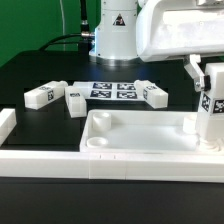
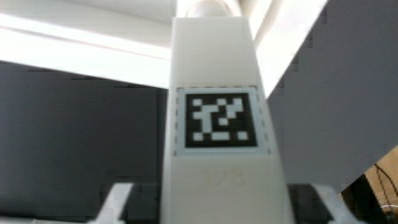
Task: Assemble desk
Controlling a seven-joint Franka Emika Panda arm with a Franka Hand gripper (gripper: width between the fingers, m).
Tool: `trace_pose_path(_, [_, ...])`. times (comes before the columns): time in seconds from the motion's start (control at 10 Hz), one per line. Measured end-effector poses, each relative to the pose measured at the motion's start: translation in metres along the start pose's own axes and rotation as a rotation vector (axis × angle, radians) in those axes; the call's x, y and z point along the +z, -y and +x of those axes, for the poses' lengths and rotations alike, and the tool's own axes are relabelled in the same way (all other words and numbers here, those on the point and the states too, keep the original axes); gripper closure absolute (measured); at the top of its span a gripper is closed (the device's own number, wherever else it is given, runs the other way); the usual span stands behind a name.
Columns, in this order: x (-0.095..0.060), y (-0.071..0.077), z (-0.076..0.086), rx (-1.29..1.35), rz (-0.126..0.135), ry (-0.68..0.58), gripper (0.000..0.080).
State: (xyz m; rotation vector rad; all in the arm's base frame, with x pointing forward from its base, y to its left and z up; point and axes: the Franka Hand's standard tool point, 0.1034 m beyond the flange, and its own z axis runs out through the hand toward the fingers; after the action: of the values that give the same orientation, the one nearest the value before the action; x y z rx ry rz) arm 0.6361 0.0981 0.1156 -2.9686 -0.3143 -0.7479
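The white tray-like tabletop (image 1: 130, 135) lies at the front with a round socket in its near corner on the exterior view's left. My gripper (image 1: 209, 78) is shut on a white leg (image 1: 210, 110) and holds it upright at the tabletop's end on the exterior view's right. I cannot tell whether its lower end sits in a socket. In the wrist view the leg (image 2: 222, 90) fills the middle and shows its square tag (image 2: 221, 122), with my fingers (image 2: 143, 205) pressed against both of its sides. Three more legs lie behind the tabletop (image 1: 40, 96), (image 1: 75, 99), (image 1: 155, 95).
The marker board (image 1: 113, 90) lies at the back between the loose legs. A long white border bar (image 1: 100, 160) runs along the front of the tabletop, and another bar (image 1: 6, 125) stands at the exterior view's left. The robot's base (image 1: 115, 35) rises at the back.
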Motion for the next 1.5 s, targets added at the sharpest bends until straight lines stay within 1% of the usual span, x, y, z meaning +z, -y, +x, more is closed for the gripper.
trace_pose_path(0.2, [0.004,0.001,-0.004,0.000,0.002,0.008,0.0509])
trace_pose_path(0.6, [0.006,-0.001,-0.004,0.001,-0.006,-0.019,0.0509])
trace_pose_path(0.7, [0.006,-0.001,-0.004,0.001,-0.006,-0.018,0.0406])
trace_pose_path(0.8, [0.006,-0.001,-0.004,0.001,-0.006,-0.018,0.0406])
trace_pose_path(0.9, [0.006,-0.001,-0.004,0.001,-0.006,-0.018,0.0233])
trace_pose_path(1.0, [0.006,-0.001,-0.004,0.001,-0.006,-0.018,0.0167])
trace_pose_path(1.2, [0.003,0.000,-0.002,0.002,-0.005,-0.017,0.0155])
trace_pose_path(1.5, [-0.014,0.000,0.011,0.004,-0.003,-0.025,0.0150])
